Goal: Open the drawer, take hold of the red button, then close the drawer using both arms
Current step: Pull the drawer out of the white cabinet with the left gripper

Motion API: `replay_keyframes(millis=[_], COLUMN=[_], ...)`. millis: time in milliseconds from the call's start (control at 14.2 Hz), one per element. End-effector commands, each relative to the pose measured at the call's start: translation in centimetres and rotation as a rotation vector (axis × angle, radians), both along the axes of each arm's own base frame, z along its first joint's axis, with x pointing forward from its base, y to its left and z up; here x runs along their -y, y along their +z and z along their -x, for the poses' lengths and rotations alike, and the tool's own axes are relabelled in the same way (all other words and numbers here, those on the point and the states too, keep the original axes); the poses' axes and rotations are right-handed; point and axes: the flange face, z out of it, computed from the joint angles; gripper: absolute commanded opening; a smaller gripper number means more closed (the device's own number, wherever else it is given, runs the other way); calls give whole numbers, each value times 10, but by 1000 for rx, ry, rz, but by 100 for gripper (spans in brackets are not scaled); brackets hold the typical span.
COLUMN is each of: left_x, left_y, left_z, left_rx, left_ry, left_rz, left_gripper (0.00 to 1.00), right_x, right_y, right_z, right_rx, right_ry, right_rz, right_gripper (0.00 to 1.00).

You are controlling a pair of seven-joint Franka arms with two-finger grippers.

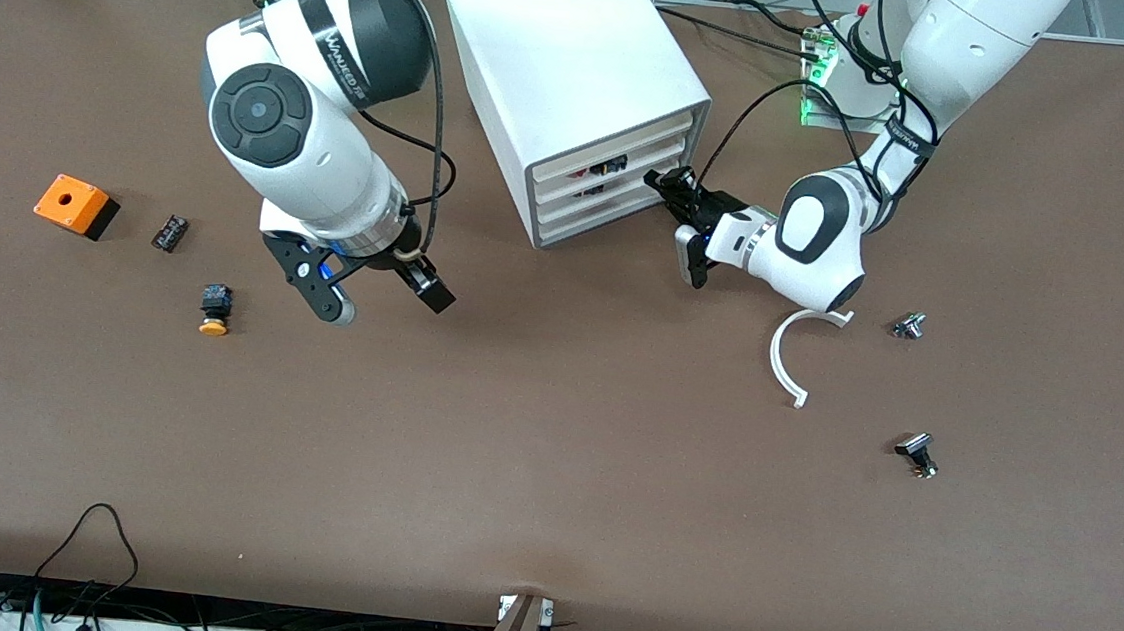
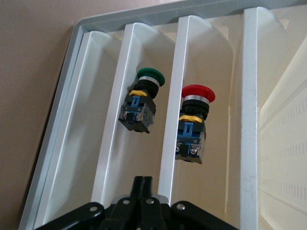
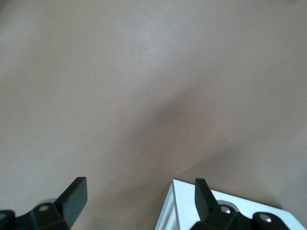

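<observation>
At the cabinet's front, the left gripper meets the drawer.
Its fingers are pressed together against that drawer's front edge; the red-capped button lies inside, a green-capped one in the next drawer. Right gripper waits spread above bare table, near the cabinet.
</observation>
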Motion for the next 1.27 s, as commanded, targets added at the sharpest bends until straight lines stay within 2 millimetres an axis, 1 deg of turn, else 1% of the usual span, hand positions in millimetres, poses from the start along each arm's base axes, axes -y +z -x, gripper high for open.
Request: replay_keyframes(millis=[0, 70, 141, 211, 281, 352, 492, 562, 703, 773, 844, 914, 984, 1055, 1125, 1195], left_x=[0, 0, -5, -16, -23, -22, -18, -17, -16, -16, -17, -17, -15, -10, -5, 5], left_y=[8, 9, 10, 9, 10, 9, 7, 5, -7, -9, -9, -11, -11, -10, -12, -13], left_z=[-6, -8, -10, -13, -16, -14, -6, -4, 1, 2, 3, 5, 9, 13, 20, 29], left_rx=[18, 19, 14, -10, -42, -66, -73, -68, -63, -49, -48, -53, -59, -69, -87, -101], left_ry=[26, 30, 38, 51, 74, 78, 60, 54, 44, 39, 37, 38, 36, 42, 61, 89], left_rz=[23, 25, 28, 46, 72, 109, 119, 128, 146, 159, 160, 160, 160, 170, 178, 185], left_gripper=[0, 2, 6, 10, 10, 10, 11, 15, 16, 17, 23, 24, 33, 36, 52, 56], right_x=[-9, -11, -13, -14, -14, -16, -17, -19, -20, -22, -26, -27, -34, -36, -40, -41], right_y=[3, 6, 7, 9, 10, 9, 9, 9, 8, 8, 9, 9, 6, 5, 4, 5], right_z=[-8, -8, -10, -10, -11, -11, -11, -10, -10, -9, -7, -7, -4, -3, -1, -2], right_rx=[4, 1, -4, -4, 0, -1, 0, -1, -2, -3, 3, 4, -1, -3, 0, 6], right_ry=[-44, -57, -75, -80, -92, -94, -98, -96, -96, -107, -116, -119, -115, -129, -136, -145], right_rz=[-22, -38, -60, -73, -75, -76, -76, -76, -75, -75, -79, -81, -78, -77, -80, -84], right_gripper=[99, 99, 99, 99, 99, 99, 99, 99, 99, 99, 99, 99, 99, 99, 99, 99])
